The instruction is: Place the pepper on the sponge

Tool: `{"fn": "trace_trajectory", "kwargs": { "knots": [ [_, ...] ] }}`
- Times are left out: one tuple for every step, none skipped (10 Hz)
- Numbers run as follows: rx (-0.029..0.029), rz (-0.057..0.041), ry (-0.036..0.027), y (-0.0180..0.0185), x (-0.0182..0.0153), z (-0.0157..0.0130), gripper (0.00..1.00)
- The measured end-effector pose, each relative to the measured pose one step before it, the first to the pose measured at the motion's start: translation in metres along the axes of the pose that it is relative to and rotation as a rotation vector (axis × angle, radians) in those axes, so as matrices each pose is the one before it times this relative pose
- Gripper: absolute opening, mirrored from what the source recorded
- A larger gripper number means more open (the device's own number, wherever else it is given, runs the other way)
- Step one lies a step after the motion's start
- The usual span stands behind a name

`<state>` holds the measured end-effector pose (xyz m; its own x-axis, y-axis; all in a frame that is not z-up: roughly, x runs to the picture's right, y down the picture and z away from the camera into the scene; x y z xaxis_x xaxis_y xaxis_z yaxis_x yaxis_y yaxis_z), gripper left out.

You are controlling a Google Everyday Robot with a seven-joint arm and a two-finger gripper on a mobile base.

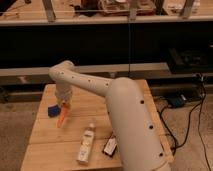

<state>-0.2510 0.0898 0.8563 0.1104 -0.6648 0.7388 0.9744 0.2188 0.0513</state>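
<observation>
On the left part of the wooden table (130,95), my gripper (64,107) points down from the white arm. It is shut on the top end of the pepper (62,118), a small orange tapered thing that hangs tilted below it. The sponge (52,110), a flat blue block, lies on the table right beside the pepper, to its left. The gripper partly covers the sponge's right end. I cannot tell whether the pepper's tip touches the table.
A pale labelled bottle (86,144) lies near the table's front edge. A black box (110,146) with a red stripe sits to its right, against my arm (130,125). A dark shelf unit stands behind the table. Cables run over the floor at the right.
</observation>
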Motion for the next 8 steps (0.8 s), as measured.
{"fn": "trace_trajectory", "kwargs": {
  "knots": [
    [0.00818, 0.00729, -0.00086, -0.00173, 0.00225, -0.00159, 0.02],
    [0.00545, -0.00008, -0.00256, -0.00152, -0.00092, -0.00002, 0.02],
    [0.00395, 0.00219, -0.00131, -0.00099, -0.00220, 0.00071, 0.02],
    [0.00623, 0.00717, 0.00028, -0.00042, 0.00087, -0.00062, 0.02],
    [0.00509, 0.00538, -0.00230, 0.00033, 0.00085, 0.00104, 0.02],
    [0.01049, 0.00636, -0.00255, -0.00134, 0.00092, 0.00035, 0.02],
    [0.00519, 0.00284, -0.00197, -0.00126, 0.00051, 0.00039, 0.02],
    [0.00656, 0.00402, -0.00276, -0.00240, 0.00115, -0.00020, 0.02]
  ]
}}
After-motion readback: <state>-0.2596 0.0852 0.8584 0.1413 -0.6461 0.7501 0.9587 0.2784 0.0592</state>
